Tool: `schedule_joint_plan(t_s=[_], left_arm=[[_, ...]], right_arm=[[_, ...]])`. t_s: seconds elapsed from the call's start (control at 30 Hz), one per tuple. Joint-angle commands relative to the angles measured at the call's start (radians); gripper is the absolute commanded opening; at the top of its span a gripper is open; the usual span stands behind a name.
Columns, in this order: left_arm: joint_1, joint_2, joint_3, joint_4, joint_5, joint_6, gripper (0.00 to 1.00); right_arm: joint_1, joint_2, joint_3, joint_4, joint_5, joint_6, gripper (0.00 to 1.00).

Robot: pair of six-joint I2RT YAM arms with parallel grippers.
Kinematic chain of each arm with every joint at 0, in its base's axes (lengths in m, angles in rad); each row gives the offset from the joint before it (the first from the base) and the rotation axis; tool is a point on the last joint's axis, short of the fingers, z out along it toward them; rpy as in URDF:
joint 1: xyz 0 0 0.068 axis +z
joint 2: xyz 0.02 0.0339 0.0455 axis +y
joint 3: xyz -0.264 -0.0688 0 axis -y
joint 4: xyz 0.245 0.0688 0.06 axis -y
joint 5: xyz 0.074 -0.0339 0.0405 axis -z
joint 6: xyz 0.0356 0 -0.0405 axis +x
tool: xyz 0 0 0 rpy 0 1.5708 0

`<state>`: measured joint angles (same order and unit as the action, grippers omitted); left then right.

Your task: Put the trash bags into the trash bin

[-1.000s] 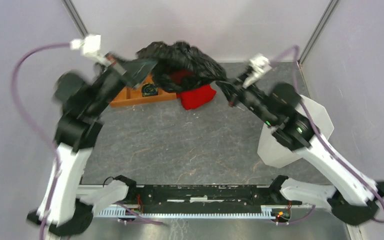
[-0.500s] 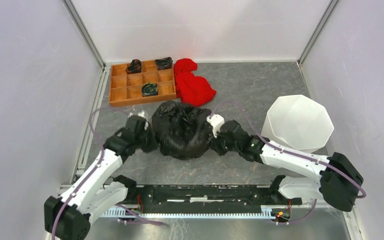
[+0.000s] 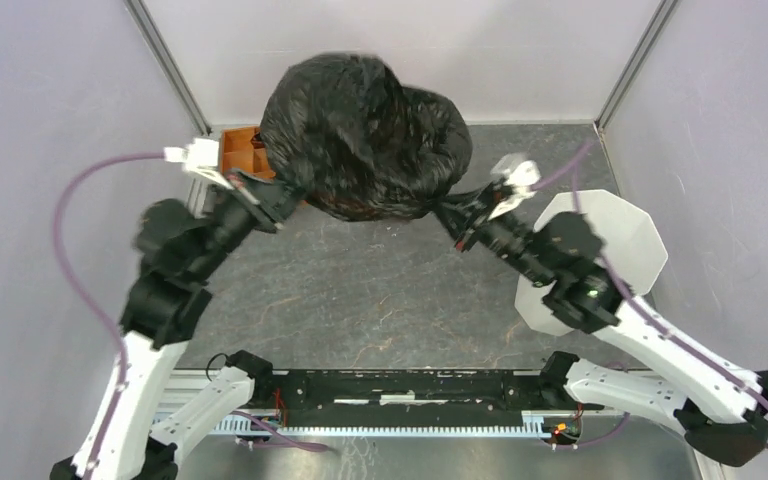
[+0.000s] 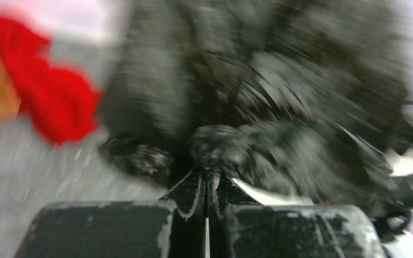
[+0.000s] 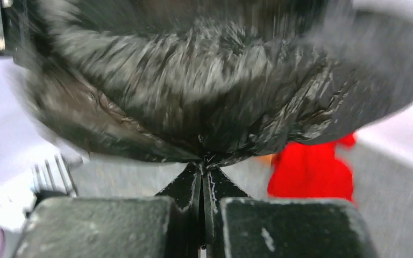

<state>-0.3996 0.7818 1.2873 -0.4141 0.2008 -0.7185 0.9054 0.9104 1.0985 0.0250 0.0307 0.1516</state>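
Observation:
The black trash bag [image 3: 365, 135] is puffed out and held high over the far middle of the table, between my two grippers. My left gripper [image 3: 282, 203] is shut on the bag's left edge; in the left wrist view the film [image 4: 258, 97] is pinched at the fingertips [image 4: 207, 174]. My right gripper [image 3: 452, 213] is shut on the bag's right edge; the right wrist view shows the film [image 5: 193, 80] bunched at the closed tips [image 5: 203, 167]. The white trash bin [image 3: 610, 245] stands at the right, partly behind my right arm.
The brown wooden tray [image 3: 240, 152] is at the far left, mostly hidden by the bag. The red cloth heap shows only in the wrist views [image 4: 54, 107] [image 5: 312, 169]. Grey walls enclose the table on three sides.
Half a second ago the bag lay low on the table between both grippers. Both arms have swung it up and away, and it has ballooned.

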Motion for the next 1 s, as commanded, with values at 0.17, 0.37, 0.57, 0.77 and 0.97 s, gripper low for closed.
schedule_joint_plan(t_s=[0.17, 0.37, 0.57, 0.77, 0.97], left_arm=[[0.001, -0.042, -0.624, -0.043, 0.095, -0.126, 0.02], [0.001, 0.133, -0.217, -0.111, 0.062, 0.008, 0.02], [0.001, 0.219, 0.109, -0.174, 0.048, 0.125, 0.02], [0.001, 0.164, -0.170, -0.286, -0.080, 0.119, 0.02], [0.002, 0.029, -0.232, -0.374, -0.053, 0.213, 0.02]], right_arm=[[0.004, 0.093, -0.543, 0.107, -0.193, 0.242, 0.01], [0.004, 0.177, -0.208, -0.138, -0.146, 0.050, 0.01], [0.005, 0.155, -0.046, -0.277, -0.156, 0.009, 0.00], [0.004, 0.032, -0.400, -0.173, -0.127, 0.101, 0.01], [0.005, -0.062, -0.444, -0.202, -0.181, 0.037, 0.01]])
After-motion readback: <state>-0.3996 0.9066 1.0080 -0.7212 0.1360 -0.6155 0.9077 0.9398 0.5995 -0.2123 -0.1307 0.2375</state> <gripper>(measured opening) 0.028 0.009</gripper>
